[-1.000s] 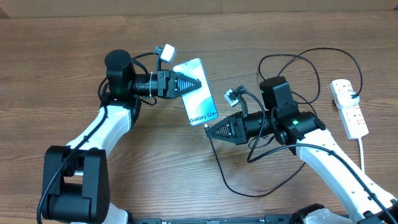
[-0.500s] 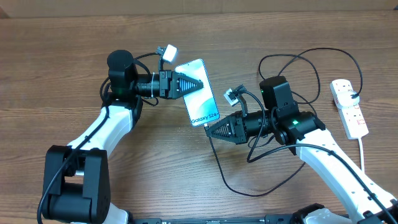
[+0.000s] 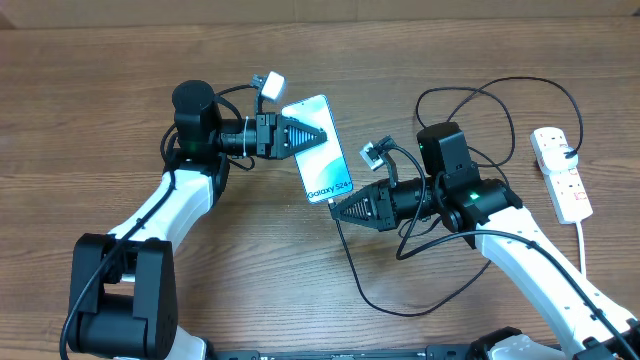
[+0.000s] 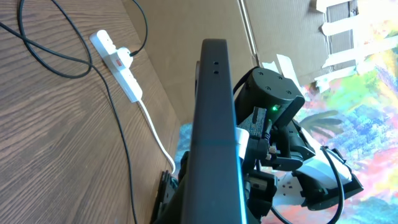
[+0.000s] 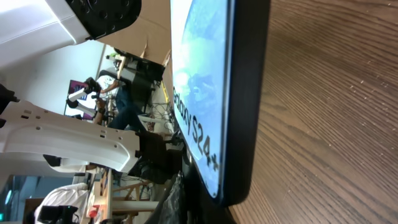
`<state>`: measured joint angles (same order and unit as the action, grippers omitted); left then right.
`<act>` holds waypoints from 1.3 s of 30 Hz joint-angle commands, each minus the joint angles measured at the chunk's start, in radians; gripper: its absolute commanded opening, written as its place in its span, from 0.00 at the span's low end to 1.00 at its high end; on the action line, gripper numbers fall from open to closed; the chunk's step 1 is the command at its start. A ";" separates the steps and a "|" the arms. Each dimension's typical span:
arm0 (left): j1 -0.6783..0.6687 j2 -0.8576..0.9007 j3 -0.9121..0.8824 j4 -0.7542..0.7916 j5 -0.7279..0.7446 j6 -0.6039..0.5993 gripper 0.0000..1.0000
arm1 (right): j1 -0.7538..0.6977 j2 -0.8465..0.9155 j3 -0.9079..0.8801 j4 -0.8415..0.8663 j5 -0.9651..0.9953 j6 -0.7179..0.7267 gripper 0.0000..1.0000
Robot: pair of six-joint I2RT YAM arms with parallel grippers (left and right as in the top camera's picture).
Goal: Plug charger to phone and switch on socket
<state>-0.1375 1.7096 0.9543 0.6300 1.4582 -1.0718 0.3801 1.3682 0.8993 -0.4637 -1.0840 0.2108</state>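
the phone (image 3: 322, 150) is over mid-table with its galaxy s24+ screen facing up. my left gripper (image 3: 318, 133) grasps it at the far-left edge, wrist level and pointing right. my right gripper (image 3: 336, 210) points left at the phone's near end, clenched on the charger (image 3: 352, 270) tip as far as i can see. its cable loops off near-right. the socket (image 3: 562, 178) lies at the right edge.

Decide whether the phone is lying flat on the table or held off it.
Held off it. The left fingers clamp the phone, screen upward; the left wrist view shows it edge-on, clear of the table.
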 commanded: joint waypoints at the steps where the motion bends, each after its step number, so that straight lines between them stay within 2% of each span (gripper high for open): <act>1: -0.006 0.003 0.011 0.011 0.009 -0.009 0.04 | -0.001 0.009 0.002 0.003 -0.004 0.006 0.04; 12: 0.002 0.003 0.011 0.011 0.061 -0.006 0.04 | -0.002 0.009 0.002 0.012 0.036 0.007 0.04; 39: 0.002 0.003 0.011 0.011 0.062 0.039 0.04 | -0.002 0.009 0.002 0.009 0.032 0.006 0.04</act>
<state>-0.1349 1.7096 0.9543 0.6361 1.4700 -1.0634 0.3801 1.3682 0.8993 -0.4633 -1.0653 0.2138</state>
